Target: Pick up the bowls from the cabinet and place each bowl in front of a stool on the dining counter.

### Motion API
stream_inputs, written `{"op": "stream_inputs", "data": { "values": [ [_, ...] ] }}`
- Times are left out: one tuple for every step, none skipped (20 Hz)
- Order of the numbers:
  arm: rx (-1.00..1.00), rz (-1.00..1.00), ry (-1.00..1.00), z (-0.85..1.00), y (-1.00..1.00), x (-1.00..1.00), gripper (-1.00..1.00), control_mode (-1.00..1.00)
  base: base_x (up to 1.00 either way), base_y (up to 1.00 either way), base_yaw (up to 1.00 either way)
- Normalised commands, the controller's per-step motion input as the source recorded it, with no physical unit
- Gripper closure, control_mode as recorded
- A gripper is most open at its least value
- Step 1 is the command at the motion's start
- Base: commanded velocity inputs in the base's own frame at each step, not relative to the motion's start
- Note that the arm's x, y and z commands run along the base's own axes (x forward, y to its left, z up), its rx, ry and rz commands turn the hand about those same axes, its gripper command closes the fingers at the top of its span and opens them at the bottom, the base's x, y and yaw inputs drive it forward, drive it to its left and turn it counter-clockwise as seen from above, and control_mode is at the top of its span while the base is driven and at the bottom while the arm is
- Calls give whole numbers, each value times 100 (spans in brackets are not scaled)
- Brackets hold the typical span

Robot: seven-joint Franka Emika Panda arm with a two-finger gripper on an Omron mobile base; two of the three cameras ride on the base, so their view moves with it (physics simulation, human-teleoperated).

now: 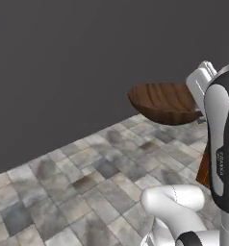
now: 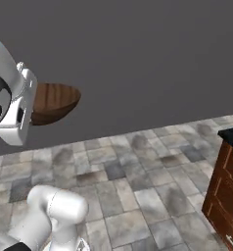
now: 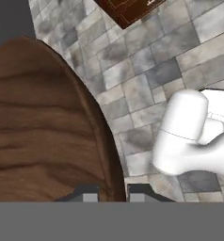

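A plain dark grey wall fills the background of both base views; below it runs a floor of mottled grey stone tiles; at the right edge of the right base view stands the corner of a cabinet with drawers, its top black, its reddish-brown wood side panelled; the same wood shows as a small patch at the top of the hand view; the white arm rises at the right of the left base view; the dark brown wood-grained bowl is carried in the air, well above the floor and apart from the cabinet, roughly level; in the hand view its rim passes between the two finger tips of the claw, which is pinched narrow on that rim, one tip inside the bowl and one outside.
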Motion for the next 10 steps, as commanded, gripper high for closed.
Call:
{"op": "stream_inputs", "data": {
  "values": [
    [0,0,0,0,0,0,100,100,0,0,-100],
    [0,0,0,0,0,0,100,100,0,0,-100],
    [0,0,0,0,0,0,100,100,0,0,-100],
    [0,0,0,0,0,0,100,100,0,0,-100],
    [0,0,0,0,0,0,100,100,0,6,-100],
    [0,0,0,0,0,0,100,100,0,14,-100],
    [0,0,0,0,0,0,100,100,26,46,-90],
    [0,0,0,0,0,0,100,100,73,79,-74],
    [0,0,0,0,0,0,100,100,75,81,-73],
    [0,0,0,0,0,0,100,100,78,82,-73]
  ]
}}
